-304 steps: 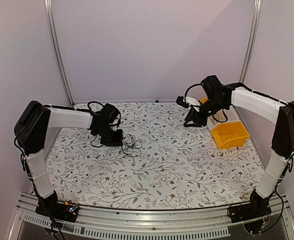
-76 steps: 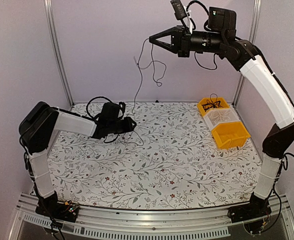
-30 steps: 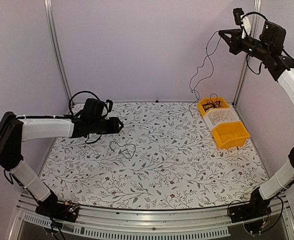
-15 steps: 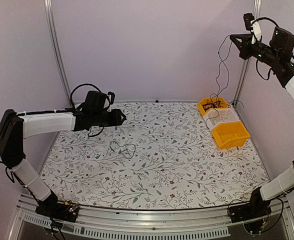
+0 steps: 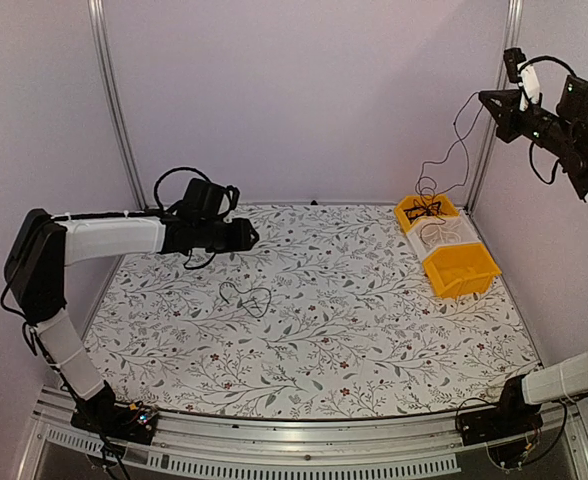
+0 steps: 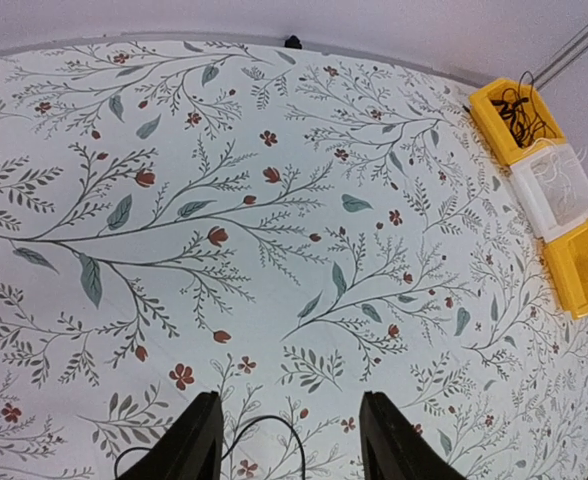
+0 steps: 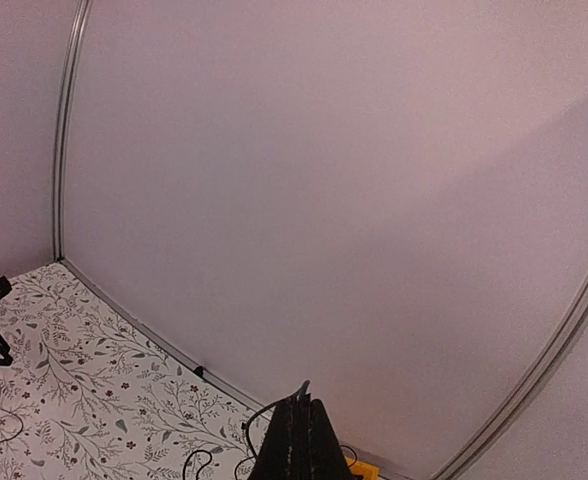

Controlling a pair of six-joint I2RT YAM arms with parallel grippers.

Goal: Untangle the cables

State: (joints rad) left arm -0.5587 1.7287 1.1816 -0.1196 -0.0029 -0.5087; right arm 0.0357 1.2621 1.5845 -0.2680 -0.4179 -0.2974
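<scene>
Cable strand hangs from the right gripper, jaws pinched shut on it, held high probably to feed it into the far yellow bin. Left gripper hovers, jaws apart and empty, near the leftover loop on the table.

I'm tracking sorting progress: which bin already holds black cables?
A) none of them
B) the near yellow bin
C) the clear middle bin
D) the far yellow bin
D: black cables lie bunched in the far yellow bin, while the clear middle bin and the near yellow bin show no black wire.
</scene>
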